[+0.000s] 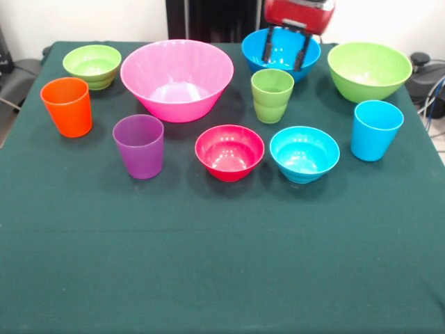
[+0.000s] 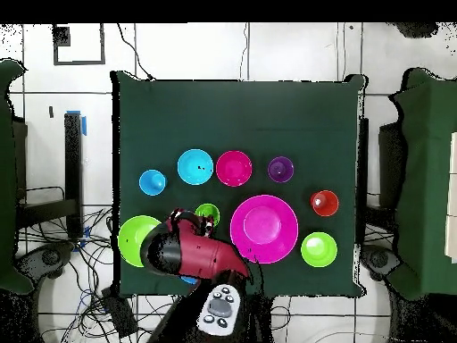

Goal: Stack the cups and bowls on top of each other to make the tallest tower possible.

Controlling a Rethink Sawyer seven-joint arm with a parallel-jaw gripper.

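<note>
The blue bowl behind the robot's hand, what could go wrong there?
The fingers hang open in front of the medium blue bowl, one near the light green cup, so a grip there might slip or tip it. The light green cup stands right in front of that bowl, so a low swing toward the big pink bowl could knock it over. Nothing is stacked yet, and a tall pile of glossy pieces may wobble.

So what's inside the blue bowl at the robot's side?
The gripper hangs open in front of the blue bowl; its fingers cover part of the inside, the rest looks empty.
</note>
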